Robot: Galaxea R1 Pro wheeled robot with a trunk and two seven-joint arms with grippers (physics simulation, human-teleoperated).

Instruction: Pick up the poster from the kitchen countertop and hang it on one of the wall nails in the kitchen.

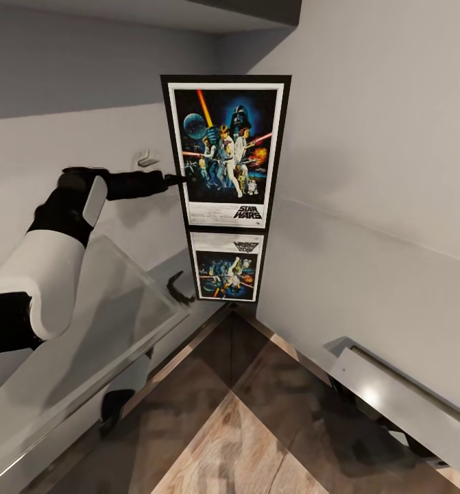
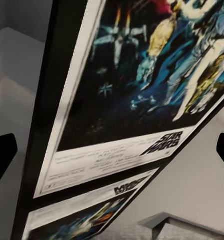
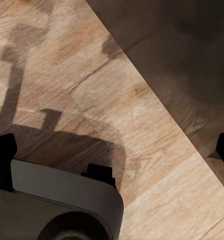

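Head view: the poster [image 1: 224, 151] stands upright at the centre of the frame in the corner where two grey walls meet, its lower edge resting on the glossy desk [image 1: 86, 343], which mirrors the artwork just below it. The left arm reaches in from the left edge of the frame, and the left hand [image 1: 178, 180] meets the poster's left frame edge at mid-height; whether it is clenched on the frame cannot be told from here. A small wall nail [image 1: 147, 161] sits on the wall at upper left, just above the forearm. Wood floor [image 1: 236, 425] fills the lower centre.

Left wrist view: the poster [image 2: 142, 90] runs diagonally across the frame, close up, between dark fingertips [image 2: 1, 155] at the left and right edges, which stand wide apart.

Right wrist view: the right hand's fingertips [image 3: 2, 155] are spread at the frame's sides, released and holding nothing, above wood floor [image 3: 157, 150] and the robot's grey base [image 3: 61, 200] at lower left.
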